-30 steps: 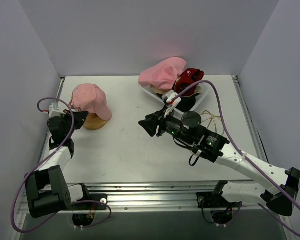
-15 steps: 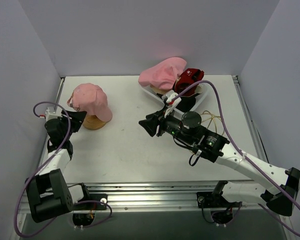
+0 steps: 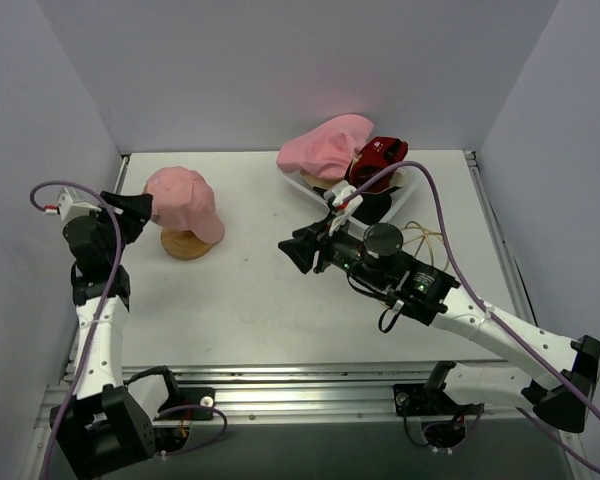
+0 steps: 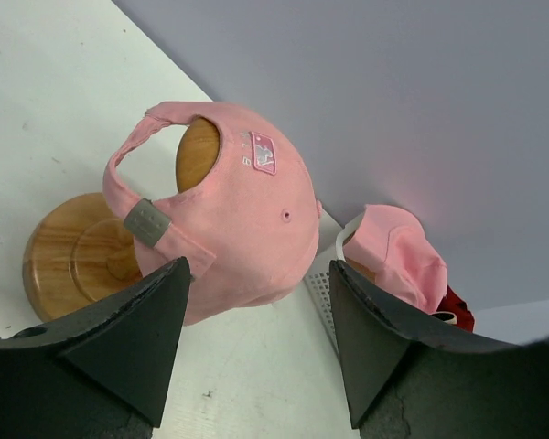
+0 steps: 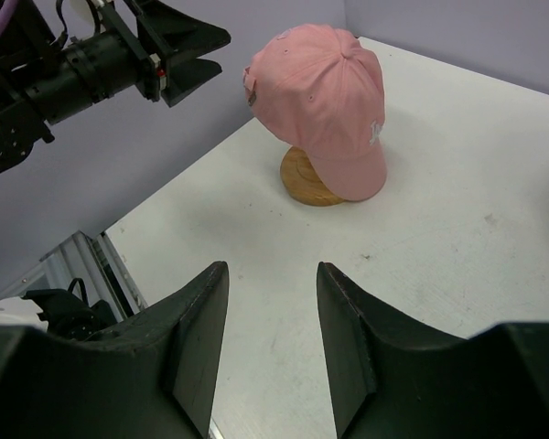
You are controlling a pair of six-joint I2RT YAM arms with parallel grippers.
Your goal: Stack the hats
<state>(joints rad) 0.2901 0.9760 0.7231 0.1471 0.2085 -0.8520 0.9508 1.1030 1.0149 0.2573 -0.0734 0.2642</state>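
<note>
Your left jaws: spread, empty, near the pink cap (image 3: 185, 195).
Your right jaws: spread, empty, over the desk (image 3: 240, 300).
Pink cap: sits on the stand (image 3: 185, 243).

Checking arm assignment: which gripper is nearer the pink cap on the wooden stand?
Left. The left gripper sits just left of the pink cap; the right gripper hangs mid-table, well to its right.
</note>
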